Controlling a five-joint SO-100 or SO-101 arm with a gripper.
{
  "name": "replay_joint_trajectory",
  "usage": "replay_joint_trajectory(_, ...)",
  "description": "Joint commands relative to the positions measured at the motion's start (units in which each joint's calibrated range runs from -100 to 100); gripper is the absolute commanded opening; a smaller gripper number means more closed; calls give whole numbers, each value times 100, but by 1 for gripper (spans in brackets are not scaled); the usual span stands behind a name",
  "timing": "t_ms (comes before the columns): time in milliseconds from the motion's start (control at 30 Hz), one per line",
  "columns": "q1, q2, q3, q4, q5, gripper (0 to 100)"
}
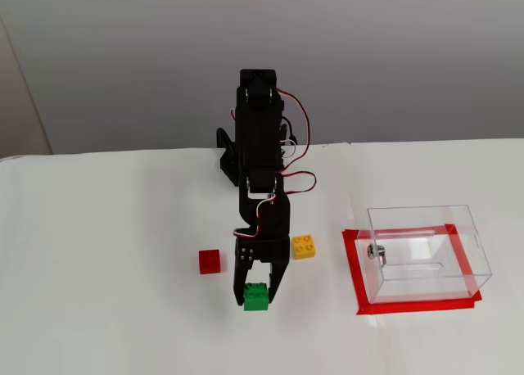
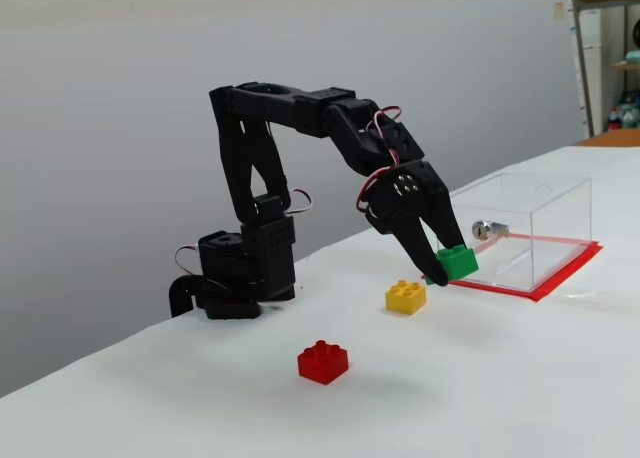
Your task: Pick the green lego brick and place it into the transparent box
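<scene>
Your gripper (image 2: 447, 268) is clamping the green lego brick (image 2: 456, 263) between its fingertips, holding it clear above the table (image 2: 560, 378).

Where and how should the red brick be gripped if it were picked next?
Judging by its pose, the red brick is best pinched across two flat opposite side walls, coming straight down from above: it sits studs-up, apart from the yellow brick, with bare table around. The end effector now holds the green lego brick.
</scene>
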Motion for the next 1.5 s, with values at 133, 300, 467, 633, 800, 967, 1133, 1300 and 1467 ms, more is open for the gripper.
replay_joint_trajectory(133,-242,-1812,856,-7,33,11)
replay_joint_trajectory(300,-812,-2541,1226,-7,33,11)
replay_joint_trajectory(467,-1603,-2906,1236,-7,33,11)
replay_joint_trajectory(633,-2527,-2906,1145,2,33,11)
replay_joint_trajectory(800,-3525,-2864,1082,2,2,11)
replay_joint_trajectory(967,-4442,-2838,1082,-16,-14,11)
replay_joint_trajectory(1133,-5078,-2406,702,-16,-19,11)
replay_joint_trajectory(1300,-5447,-1684,6,-16,-19,11)
replay_joint_trajectory(1467,-5788,-980,-591,-16,-9,11)
